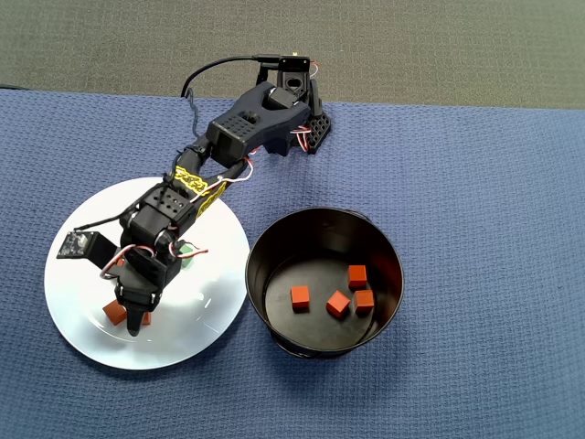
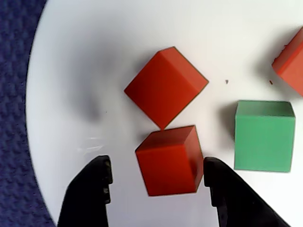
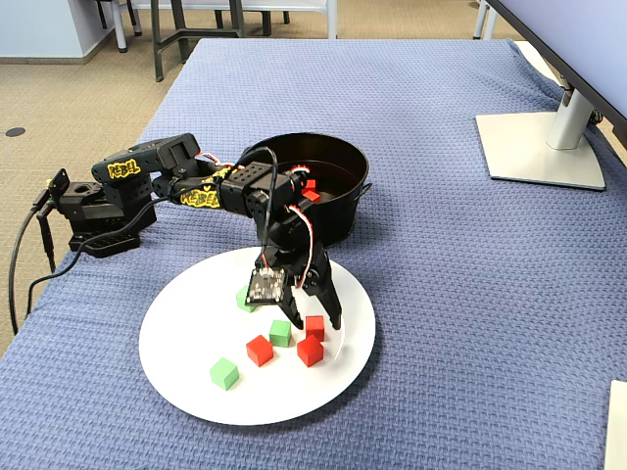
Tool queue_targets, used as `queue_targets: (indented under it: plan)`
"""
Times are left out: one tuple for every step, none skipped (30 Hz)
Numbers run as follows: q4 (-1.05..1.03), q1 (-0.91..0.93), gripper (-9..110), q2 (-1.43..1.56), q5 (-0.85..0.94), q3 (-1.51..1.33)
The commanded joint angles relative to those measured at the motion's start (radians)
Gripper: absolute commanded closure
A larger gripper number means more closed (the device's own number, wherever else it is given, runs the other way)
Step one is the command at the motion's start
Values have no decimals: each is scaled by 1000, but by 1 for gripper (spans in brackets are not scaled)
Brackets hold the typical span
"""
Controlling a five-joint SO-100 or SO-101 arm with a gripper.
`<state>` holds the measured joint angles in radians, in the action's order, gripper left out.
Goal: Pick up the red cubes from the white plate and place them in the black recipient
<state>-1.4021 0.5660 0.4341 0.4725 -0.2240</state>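
Jaws of the gripper (image 2: 154,177) stand open on either side of one red cube (image 2: 169,160) in the wrist view, one finger at its nine o'clock and the other at its three o'clock. The right finger looks almost against the cube's face, while the left one stands a little apart. Nothing is clamped yet.

Just beyond, at twelve o'clock from this cube, a second red cube (image 2: 165,86) sits corner to corner with it, touching or nearly so. A green cube (image 2: 264,135) lies near at three o'clock, and part of a third red cube (image 2: 291,59) shows at the frame's two o'clock edge. All rest on the white plate (image 2: 94,56).

Farther off, in the overhead view, the black recipient (image 1: 324,280) stands at three o'clock of the plate, just beside its rim, with four red cubes (image 1: 339,303) already on its floor.

By my reading the task is past halfway, and the step in hand is the grasp of the next cube. The next move calls for closing squarely on the bracketed cube without dragging its neighbour along, then a clean lift high enough to clear the bowl's tall wall.
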Motion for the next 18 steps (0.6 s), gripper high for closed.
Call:
queue_targets:
  plan:
    - [32,-3,88,20,55,63]
    - [32,-3,88,18,64,61]
    - [32,-3,88,18,74,58]
    - [34,-5,88,17,78,55]
    - [37,-5,89,15,81,55]
    - [41,-5,90,15,81,54]
    - [44,-3,92,15,78,54]
    - [44,-3,93,17,77,54]
    - [44,-3,95,18,74,54]
    - [44,-2,97,21,69,54]
    - [44,-2,98,23,63,54]
    - [48,0,100,25,52,54]
    - [49,2,101,29,38,54]
    - [49,3,102,35,32,54]
    - [46,5,102,41,25,54]
    - [41,6,102,49,17,54]
    - [37,8,102,58,11,52]
    - [34,8,102,75,5,43]
